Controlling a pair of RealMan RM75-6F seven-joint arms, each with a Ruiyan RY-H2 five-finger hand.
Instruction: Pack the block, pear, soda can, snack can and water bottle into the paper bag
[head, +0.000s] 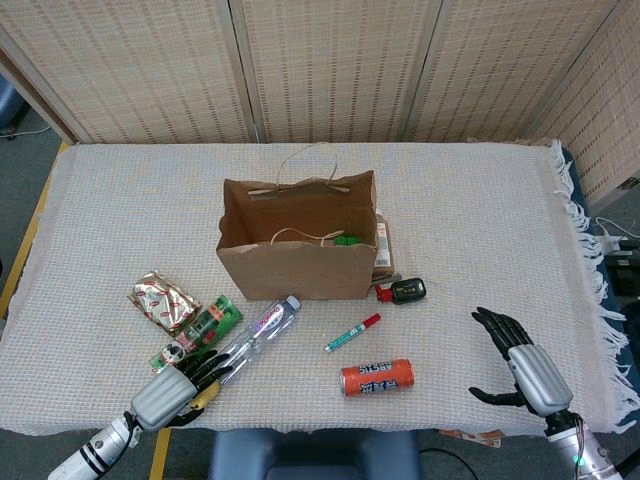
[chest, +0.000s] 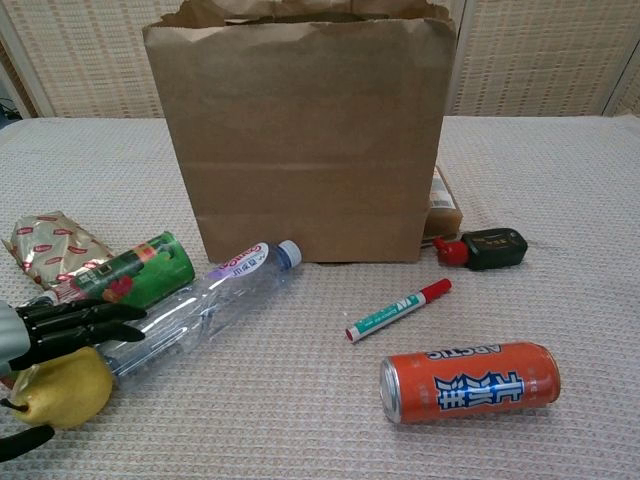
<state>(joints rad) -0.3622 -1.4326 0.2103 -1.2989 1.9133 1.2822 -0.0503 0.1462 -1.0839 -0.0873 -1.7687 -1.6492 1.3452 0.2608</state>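
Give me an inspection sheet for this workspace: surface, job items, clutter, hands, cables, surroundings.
Surface: white woven tablecloth, fringed at the right edge.
Job's things: brown paper bag upright, open, something green inside; yellow pear under the left hand; clear plastic water bottle, green snack can and orange soda can all lying down.
Clutter: green marker with red cap, black-and-red gadget, foil packet, flat brown box beside the bag.
Hands: left hand over the pear, grasp unclear; right hand open, holding nothing.
Cables: nothing seen on the table.
Surroundings: woven folding screens behind.
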